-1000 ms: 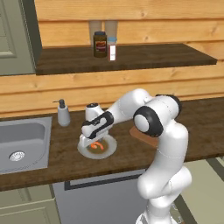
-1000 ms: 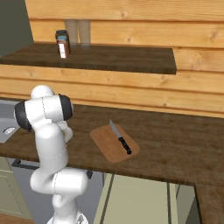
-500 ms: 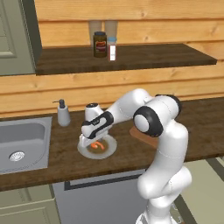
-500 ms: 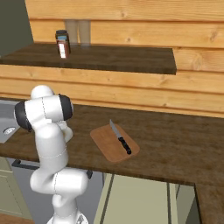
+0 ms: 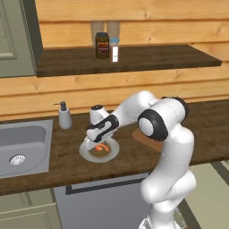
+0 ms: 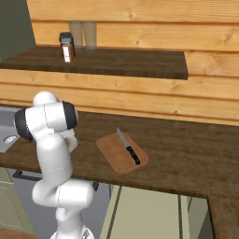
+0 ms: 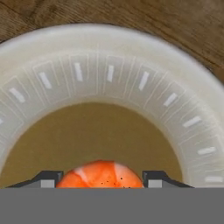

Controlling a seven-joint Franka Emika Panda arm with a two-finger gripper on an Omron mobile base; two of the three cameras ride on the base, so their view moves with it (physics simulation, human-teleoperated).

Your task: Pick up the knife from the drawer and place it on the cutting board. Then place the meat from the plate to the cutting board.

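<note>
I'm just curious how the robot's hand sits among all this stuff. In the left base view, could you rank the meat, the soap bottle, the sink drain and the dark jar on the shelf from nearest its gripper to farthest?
1. The meat, on the plate, right under the gripper.
2. The soap bottle, at the wall behind, to the left.
3. The sink drain, far left.
4. The dark jar, up on the shelf.

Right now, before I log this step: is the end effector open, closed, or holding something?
End effector: down at the plate, one fingertip on each side of the meat; whether it has closed on it cannot be told.
</note>
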